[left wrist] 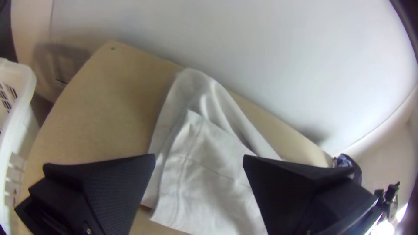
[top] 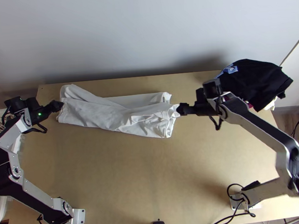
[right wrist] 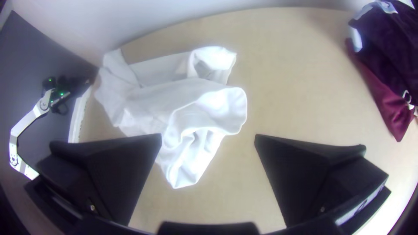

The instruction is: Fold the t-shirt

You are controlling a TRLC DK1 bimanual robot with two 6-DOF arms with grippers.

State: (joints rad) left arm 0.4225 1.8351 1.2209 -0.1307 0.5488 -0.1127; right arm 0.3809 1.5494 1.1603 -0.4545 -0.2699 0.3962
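The white t-shirt lies on the light wooden desk, between 10 and 12 o'clock as the top view shows it, with 12 o'clock at the far edge by the pale wall. The cloth forms a long, uneven band, its layers overlapping at a slant. The end toward 10 o'clock is fairly flat, with one layer laid over another; the end toward 12 o'clock is rumpled, with loose open folds. The number of folds cannot be told.

Left gripper: at 10 o'clock, at the flatter end of the t-shirt. In the left wrist view its fingers are released and wide apart, with the cloth seen between them and nothing grasped.

Right gripper: near 1 o'clock, at the rumpled end. In the right wrist view its fingers are likewise released and well apart, grasping nothing. Whether either gripper touches the cloth cannot be told.

Surroundings: a black garment with a pale blue patch is heaped at 2 o'clock, with a maroon cloth against it. A white basket stands beside the desk, toward 9 o'clock.
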